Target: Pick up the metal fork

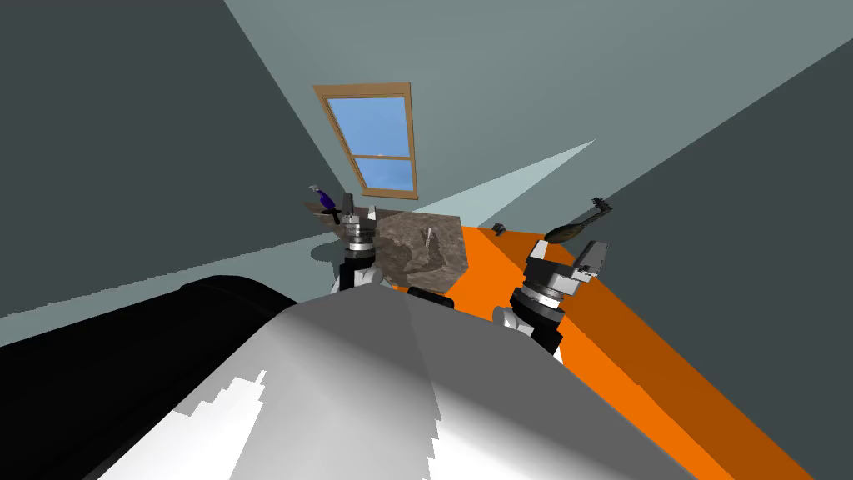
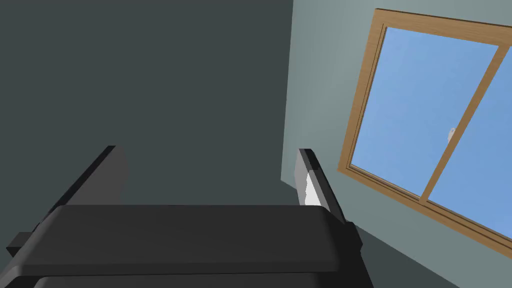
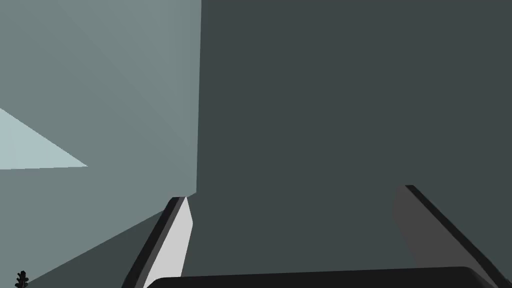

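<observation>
A small light grey piece, likely the fork [image 1: 431, 236], lies on a brown mottled tabletop [image 1: 408, 262] ahead of me. My left gripper [image 1: 359, 207] is raised at the table's left edge, to the left of that piece, and points up. In the left wrist view the left gripper [image 2: 208, 150] stands open with nothing between its fingers. My right gripper [image 1: 593, 255] is held up over the orange tabletop to the right of the table, well apart from it. The right gripper [image 3: 292, 192] is open and holds nothing.
A purple and grey object [image 1: 324, 198] stands at the table's far left corner, just beyond the left gripper. A dark bowl-like thing with a spiky end [image 1: 576, 227] and a small dark item [image 1: 500, 227] sit on the orange tabletop [image 1: 633, 333] to the right.
</observation>
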Tool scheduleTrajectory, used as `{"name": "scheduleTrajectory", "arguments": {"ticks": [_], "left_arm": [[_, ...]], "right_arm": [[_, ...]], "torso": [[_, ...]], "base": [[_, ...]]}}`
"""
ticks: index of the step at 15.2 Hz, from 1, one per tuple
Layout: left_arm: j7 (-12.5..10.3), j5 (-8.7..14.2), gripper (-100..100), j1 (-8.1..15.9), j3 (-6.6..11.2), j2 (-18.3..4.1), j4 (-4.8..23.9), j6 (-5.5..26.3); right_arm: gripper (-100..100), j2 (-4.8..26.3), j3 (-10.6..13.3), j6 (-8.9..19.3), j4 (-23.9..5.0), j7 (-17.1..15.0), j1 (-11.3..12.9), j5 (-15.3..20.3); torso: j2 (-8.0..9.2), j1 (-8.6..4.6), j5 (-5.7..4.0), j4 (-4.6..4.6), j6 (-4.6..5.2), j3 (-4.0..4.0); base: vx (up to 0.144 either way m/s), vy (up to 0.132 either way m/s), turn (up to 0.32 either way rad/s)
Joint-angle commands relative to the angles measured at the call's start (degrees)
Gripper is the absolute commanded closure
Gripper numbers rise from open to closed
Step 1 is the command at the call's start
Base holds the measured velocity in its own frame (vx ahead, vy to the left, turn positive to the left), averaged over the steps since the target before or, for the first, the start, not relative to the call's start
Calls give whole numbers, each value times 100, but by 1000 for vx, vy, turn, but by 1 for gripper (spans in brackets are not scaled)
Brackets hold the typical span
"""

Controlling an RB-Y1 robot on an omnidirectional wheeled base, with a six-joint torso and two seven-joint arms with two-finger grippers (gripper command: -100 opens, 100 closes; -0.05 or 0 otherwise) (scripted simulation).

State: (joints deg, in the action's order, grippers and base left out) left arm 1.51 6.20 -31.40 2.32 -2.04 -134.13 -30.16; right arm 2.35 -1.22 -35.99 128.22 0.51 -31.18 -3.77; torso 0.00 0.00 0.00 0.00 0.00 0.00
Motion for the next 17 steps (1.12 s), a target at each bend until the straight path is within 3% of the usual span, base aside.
{"name": "scheduleTrajectory", "arguments": {"ticks": [1,3,4,6,7,8,9,10,11,12,13,14,17], "left_arm": [[-27,-74,-100,-39,28,-209,134,-64],[-68,-186,-100,-98,71,-463,337,-156],[-68,-186,-100,-98,71,-467,337,-156],[-126,-342,-100,-180,133,-769,624,-280],[-126,-342,-100,-180,133,-797,624,-280],[-161,-436,-100,-228,172,-985,795,-353],[-161,-436,-100,-228,172,-985,795,-353],[-199,-540,-100,-282,214,-1188,966,-433],[-199,-540,-100,-282,214,-1188,984,-433],[-241,-653,-100,-339,260,-1403,1162,-518],[-241,-653,-100,-339,260,-1403,1190,-518],[-286,-774,-100,-400,309,-1600,1373,-608],[-334,-903,-100,-463,362,-1868,1645,-703]], "right_arm": [[0,0,0,0,0,0,0,0],[0,-1,1,0,0,0,0,0],[0,-2,2,0,0,0,0,0],[0,-2,2,0,0,0,0,0],[0,-2,2,0,0,0,1,0],[0,-2,2,0,0,0,1,0],[0,-2,2,0,0,0,0,0],[0,-2,2,0,0,0,0,0],[0,-2,2,0,0,0,0,0],[0,-2,2,0,0,0,0,0],[0,-2,2,0,0,0,0,0],[0,-2,2,0,0,0,0,0],[0,-2,2,0,0,0,0,0]], "torso": [[0,0,0,0,0,0],[3,-34,-6,0,1,2],[4,-59,-11,0,1,2],[6,-80,-17,1,1,3],[10,-85,-18,1,1,5],[10,-82,-18,2,1,6],[7,-84,-18,1,1,4],[3,-81,-18,1,1,2],[3,-77,-17,0,1,2],[3,-72,-16,0,1,1],[3,-76,-16,0,1,1],[3,-75,-17,0,1,2],[1,-78,-17,0,1,1]], "base": [[-12,-53,-38],[-10,-155,-49],[-14,-187,-17],[-20,-205,-34],[-24,-184,-23],[-1,-199,-33],[5,-180,-16],[-1,-170,-26],[-1,-159,-22],[-4,-181,-37],[-6,-174,-24],[0,-183,-31],[4,-181,-22]]}}
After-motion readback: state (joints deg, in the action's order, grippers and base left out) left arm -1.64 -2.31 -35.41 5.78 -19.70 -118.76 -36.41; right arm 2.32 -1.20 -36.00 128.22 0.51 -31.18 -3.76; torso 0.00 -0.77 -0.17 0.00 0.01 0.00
